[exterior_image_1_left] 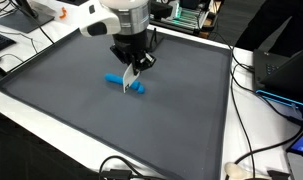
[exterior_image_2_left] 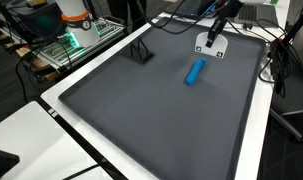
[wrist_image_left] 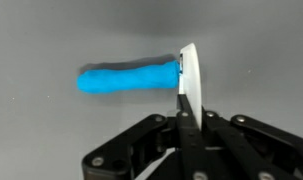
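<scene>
Grey mat, white piece in pincer

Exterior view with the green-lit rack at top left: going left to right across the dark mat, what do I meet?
small black stand → blue cylinder → white flat piece

Grey mat, black cables
</scene>
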Motion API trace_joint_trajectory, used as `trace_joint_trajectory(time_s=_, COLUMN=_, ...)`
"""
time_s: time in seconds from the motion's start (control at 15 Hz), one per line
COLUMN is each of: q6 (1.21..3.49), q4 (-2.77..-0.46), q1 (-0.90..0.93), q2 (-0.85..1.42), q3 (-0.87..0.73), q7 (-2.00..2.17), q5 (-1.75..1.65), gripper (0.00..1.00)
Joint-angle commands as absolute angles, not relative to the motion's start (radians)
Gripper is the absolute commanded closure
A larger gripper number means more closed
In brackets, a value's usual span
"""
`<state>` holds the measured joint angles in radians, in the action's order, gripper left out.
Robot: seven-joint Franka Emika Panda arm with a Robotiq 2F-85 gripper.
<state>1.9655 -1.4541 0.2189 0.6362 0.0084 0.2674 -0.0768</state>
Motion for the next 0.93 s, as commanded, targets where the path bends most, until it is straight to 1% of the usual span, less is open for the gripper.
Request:
trace_joint_trajectory(time_s=0.0, q6=1.922, q4=-1.478, q1=0.2, q2=0.585, q3=0.006, q7=0.237, q5=-0.096, gripper=0.99)
trace_joint_trajectory(time_s=0.87, q6=1.91, q4=-1.478, q1=0.166, q2=0.636, q3=0.018, q7=0.151, q5=-0.083, gripper=0.99)
